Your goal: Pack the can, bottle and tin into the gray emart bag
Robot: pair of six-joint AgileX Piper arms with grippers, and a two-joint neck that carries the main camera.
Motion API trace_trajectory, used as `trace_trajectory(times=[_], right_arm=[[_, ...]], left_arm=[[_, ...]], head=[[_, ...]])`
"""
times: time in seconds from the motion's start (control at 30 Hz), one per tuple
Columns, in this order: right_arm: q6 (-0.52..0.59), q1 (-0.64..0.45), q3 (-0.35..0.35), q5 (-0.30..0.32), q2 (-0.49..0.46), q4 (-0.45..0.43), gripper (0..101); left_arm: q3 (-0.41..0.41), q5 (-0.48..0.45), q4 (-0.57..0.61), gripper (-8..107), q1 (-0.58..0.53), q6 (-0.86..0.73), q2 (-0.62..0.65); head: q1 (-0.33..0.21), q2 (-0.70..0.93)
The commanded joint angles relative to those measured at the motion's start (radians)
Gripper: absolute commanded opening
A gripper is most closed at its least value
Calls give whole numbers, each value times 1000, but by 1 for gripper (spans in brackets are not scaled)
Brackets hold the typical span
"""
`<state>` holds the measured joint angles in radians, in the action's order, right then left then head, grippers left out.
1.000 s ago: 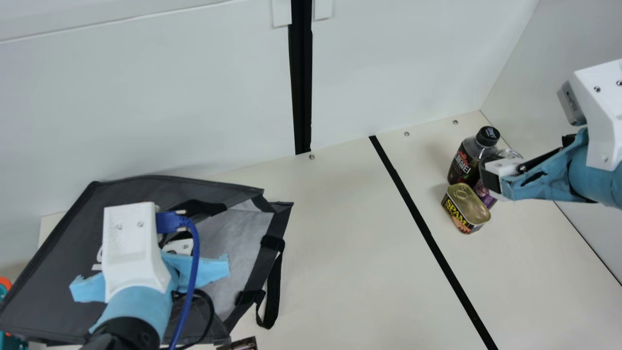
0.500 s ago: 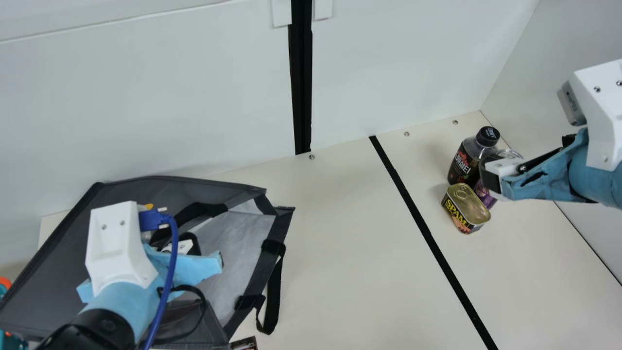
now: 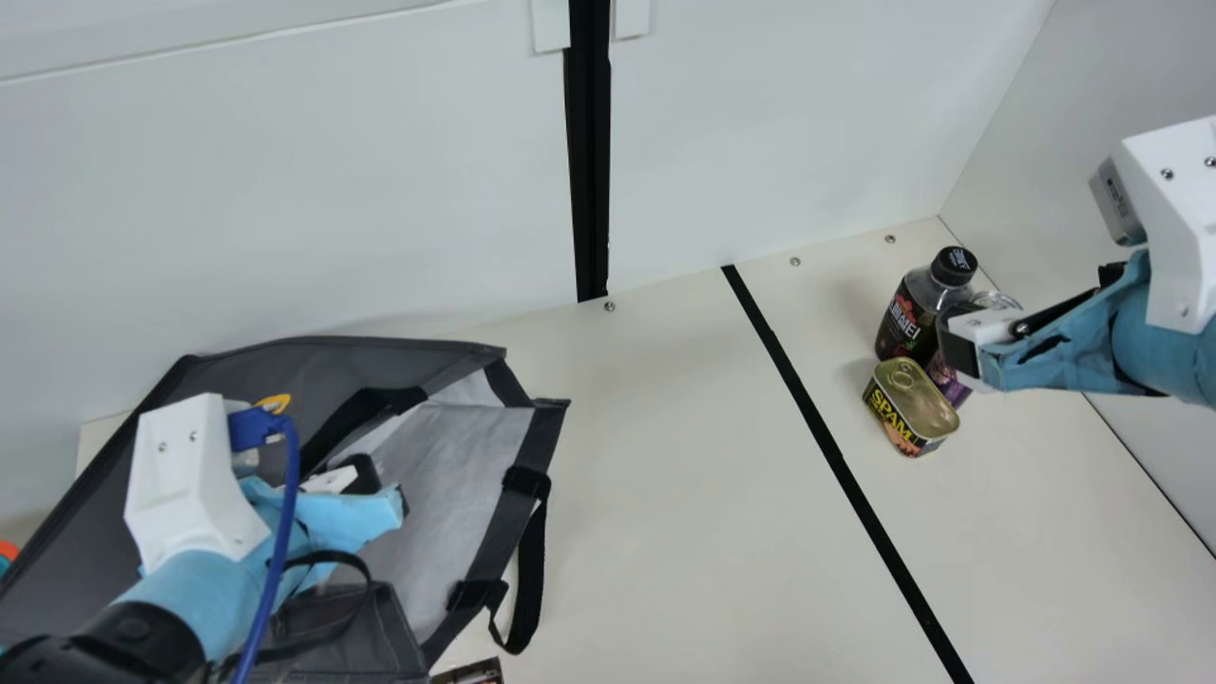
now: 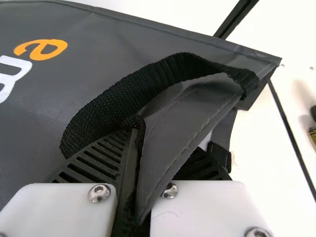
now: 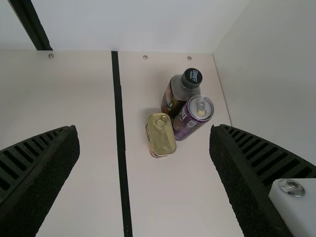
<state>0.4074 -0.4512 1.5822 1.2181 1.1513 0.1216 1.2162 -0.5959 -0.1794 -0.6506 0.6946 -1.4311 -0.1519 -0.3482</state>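
In the main view's lower left, your left jaws pinch the limp gray emart bag (image 3: 461, 465); your right jaws stand apart. At right on the bench (image 3: 665, 475), grip bottle (image 3: 905, 319), stiff tin (image 3: 910, 399) and likely dentable can (image 5: 190, 121) mid-side.

- A cream counter (image 3: 665, 475) beneath everything.
- A thin black stripe (image 3: 836, 456) running slantwise along the counter, from near its back edge to the main view's bottom edge.
- A pale back wall (image 3: 332, 190) standing behind the counter, with a lighter band (image 3: 190, 24) above a raised seam at upper left.
- A black vertical strip (image 3: 591, 171) dividing the back wall, ending at the counter.
- Two white tabs (image 3: 549, 24), one each side of that strip, at the top.
- A pale side wall (image 3: 1121, 57) on the right, meeting the back wall at a corner.
- Three small screws (image 3: 609, 306) spaced along the counter's back edge.
- An orange-and-teal object (image 3: 8, 551), cut off at the main view's left edge, too little visible to identify.
- A dark printed item (image 3: 470, 674), cut off at the bottom.
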Motion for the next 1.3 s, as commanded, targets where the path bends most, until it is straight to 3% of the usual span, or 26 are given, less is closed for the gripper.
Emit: trace_trajectory(times=[0.0, 0.53, 1.27], right_arm=[[0, 0, 0, 0, 0, 0, 91], [0, 0, 0, 0, 0, 0, 91], [0, 0, 0, 0, 0, 0, 91]], left_arm=[[0, 7, 35, 10, 8, -25, 1], [-4, 26, 170, 10, 54, -131, 1], [-2, 26, 179, 10, 56, -138, 1]], head=[[-23, -1], [-23, -1], [-23, -1]])
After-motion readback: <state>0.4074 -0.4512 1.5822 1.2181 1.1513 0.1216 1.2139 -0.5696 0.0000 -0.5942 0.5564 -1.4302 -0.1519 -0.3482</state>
